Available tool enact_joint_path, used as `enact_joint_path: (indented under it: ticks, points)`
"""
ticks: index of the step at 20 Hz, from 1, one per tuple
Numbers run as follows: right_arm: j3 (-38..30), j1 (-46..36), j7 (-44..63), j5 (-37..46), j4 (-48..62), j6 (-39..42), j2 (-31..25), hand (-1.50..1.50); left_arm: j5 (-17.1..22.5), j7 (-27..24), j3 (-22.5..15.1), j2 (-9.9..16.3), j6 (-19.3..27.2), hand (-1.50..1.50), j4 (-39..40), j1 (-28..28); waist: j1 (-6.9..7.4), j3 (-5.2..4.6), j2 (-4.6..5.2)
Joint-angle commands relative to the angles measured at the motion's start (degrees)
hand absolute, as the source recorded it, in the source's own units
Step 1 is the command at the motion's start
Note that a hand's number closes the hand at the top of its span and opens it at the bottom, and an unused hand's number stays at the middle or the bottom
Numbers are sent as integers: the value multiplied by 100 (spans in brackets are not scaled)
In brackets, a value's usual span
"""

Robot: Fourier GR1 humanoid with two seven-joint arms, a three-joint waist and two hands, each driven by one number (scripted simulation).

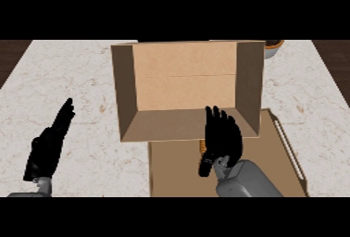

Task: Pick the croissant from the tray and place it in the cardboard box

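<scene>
Cardboard box (188, 88) sat with its opening facing the robot in the middle of the pale marble counter (82, 92), its inside bare as far as could be seen. Just in front of it, nearer the robot, lay a flat brown tray (273, 152), its far edge tucked against or under the box's near edge; a light strip ran along the tray's right rim.

Right hand (222, 139) was over the tray's middle, fingers stretched straight toward the box, tips reaching its near edge, thumb hanging down at the left. Fingers looked extended, not curled round anything. A small orange-brown sliver showed at the hand's left edge, on the tray: the croissant (201, 147), mostly hidden beneath the palm. Couldn't tell whether the hand touched it or only hovered above.

Left hand (48, 148) was at the lower left over the counter, well apart from box and tray, open, fingers straight and pointing up-right, resting.

Behind the box's right far corner, part of a white bowl (272, 50) with a dark rim peeked out.
</scene>
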Motion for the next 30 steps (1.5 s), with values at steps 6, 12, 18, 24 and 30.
enact_joint_path:
  ticks: [6,12,18,24,30]
  points:
    - [-227,84,289,284,160,230,239,-150,-236,-784,108,-306,-14,0,372,355,4,-1,6]
    - [-214,121,330,298,205,121,241,-150,-379,138,69,-319,-152,0,-307,93,10,2,1]
    - [-13,34,257,244,720,-183,243,-150,-359,-57,303,-401,-297,0,7,9,17,1,6]
    - [-215,228,27,64,862,-376,243,150,-348,-130,383,-372,-469,0,-242,265,20,2,3]
    - [305,-13,-262,1318,1334,-946,210,150,-546,-97,357,-539,-375,0,-33,137,6,1,6]
